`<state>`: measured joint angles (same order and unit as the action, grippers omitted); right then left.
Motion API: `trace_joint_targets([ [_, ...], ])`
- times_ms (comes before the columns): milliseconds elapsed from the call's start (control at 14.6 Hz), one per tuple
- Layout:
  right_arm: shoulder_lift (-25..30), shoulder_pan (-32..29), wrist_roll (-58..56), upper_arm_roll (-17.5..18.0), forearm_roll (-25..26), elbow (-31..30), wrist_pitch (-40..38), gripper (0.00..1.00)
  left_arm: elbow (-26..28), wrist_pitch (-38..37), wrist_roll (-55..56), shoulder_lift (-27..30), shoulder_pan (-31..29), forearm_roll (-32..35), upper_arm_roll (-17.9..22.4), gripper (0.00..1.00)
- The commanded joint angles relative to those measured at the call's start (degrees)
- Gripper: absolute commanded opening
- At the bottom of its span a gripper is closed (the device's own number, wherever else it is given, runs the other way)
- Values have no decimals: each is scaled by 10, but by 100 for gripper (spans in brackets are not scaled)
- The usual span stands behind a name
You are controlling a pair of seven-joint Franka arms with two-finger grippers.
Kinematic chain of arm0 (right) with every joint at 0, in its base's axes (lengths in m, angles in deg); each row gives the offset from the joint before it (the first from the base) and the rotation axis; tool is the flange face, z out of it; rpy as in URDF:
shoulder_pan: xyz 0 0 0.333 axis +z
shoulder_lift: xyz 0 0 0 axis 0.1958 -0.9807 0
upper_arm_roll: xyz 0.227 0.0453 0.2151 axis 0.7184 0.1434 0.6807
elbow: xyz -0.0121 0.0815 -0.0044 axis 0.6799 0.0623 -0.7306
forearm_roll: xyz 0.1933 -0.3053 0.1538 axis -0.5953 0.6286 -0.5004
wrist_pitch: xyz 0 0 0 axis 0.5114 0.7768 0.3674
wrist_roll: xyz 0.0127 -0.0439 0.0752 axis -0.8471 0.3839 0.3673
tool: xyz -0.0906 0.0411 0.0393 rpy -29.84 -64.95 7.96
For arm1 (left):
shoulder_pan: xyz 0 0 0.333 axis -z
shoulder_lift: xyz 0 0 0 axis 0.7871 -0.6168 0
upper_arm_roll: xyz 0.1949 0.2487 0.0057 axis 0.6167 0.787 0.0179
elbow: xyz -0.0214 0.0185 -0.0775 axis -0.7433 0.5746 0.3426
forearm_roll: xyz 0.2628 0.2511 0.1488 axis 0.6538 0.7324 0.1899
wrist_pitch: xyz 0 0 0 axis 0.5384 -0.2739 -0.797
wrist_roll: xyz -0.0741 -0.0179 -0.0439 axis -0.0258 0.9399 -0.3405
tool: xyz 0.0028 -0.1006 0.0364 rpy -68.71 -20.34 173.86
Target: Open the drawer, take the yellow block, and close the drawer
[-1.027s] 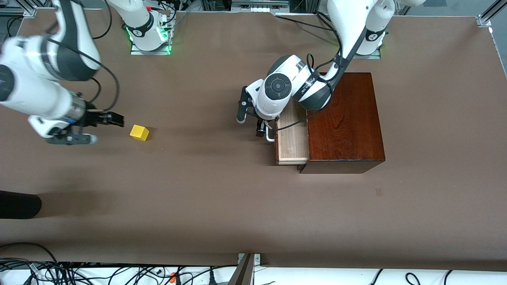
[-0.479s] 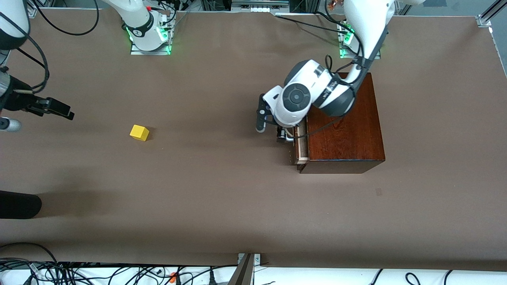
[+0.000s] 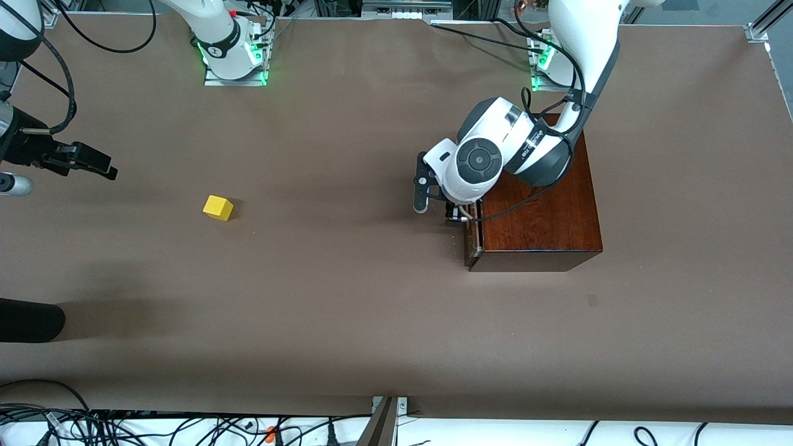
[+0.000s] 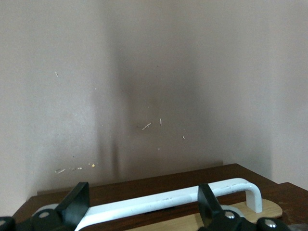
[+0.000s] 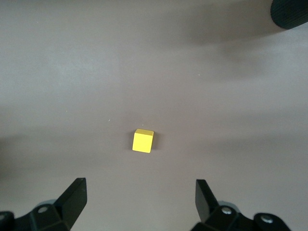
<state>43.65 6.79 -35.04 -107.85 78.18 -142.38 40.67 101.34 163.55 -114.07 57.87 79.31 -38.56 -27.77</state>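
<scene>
The yellow block [image 3: 218,208] lies on the bare table toward the right arm's end; it also shows in the right wrist view [image 5: 143,141]. My right gripper [image 3: 93,162] is open and empty above the table, apart from the block, as the right wrist view [image 5: 139,185] shows. The drawer [image 3: 473,240] of the dark wooden box [image 3: 539,204] is pushed almost fully in; a thin pale strip shows. My left gripper [image 3: 456,215] is at the drawer front, open in the left wrist view [image 4: 142,192], with the white handle [image 4: 168,202] lying across between its fingers.
A black rounded object [image 3: 31,321] lies at the table's edge toward the right arm's end, nearer the front camera than the block; it also shows in the right wrist view [image 5: 291,12]. Cables [image 3: 124,427] run along the nearest edge.
The drawer slid from about half open to almost shut, with my left gripper moving along at its front. My right gripper drew away from the yellow block, which stayed put.
</scene>
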Motion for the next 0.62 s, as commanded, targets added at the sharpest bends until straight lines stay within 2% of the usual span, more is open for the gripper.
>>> trace_joint_targets([
  [0,6,-48,-8,44,1,4,-12,100,7,-25,-9,22,-19,13,3,100],
  [137,6,-171,-8,170,2,4,-12,100,7,-25,-10,23,-23,13,2,100],
  [205,6,-195,-8,198,2,4,-12,100,7,-25,-9,22,-23,13,2,100],
  [411,6,-198,-8,204,2,4,-12,100,3,-25,-5,26,-23,12,0,100],
  [548,6,-198,-7,204,3,4,-12,100,3,-25,27,49,-23,5,-4,100],
])
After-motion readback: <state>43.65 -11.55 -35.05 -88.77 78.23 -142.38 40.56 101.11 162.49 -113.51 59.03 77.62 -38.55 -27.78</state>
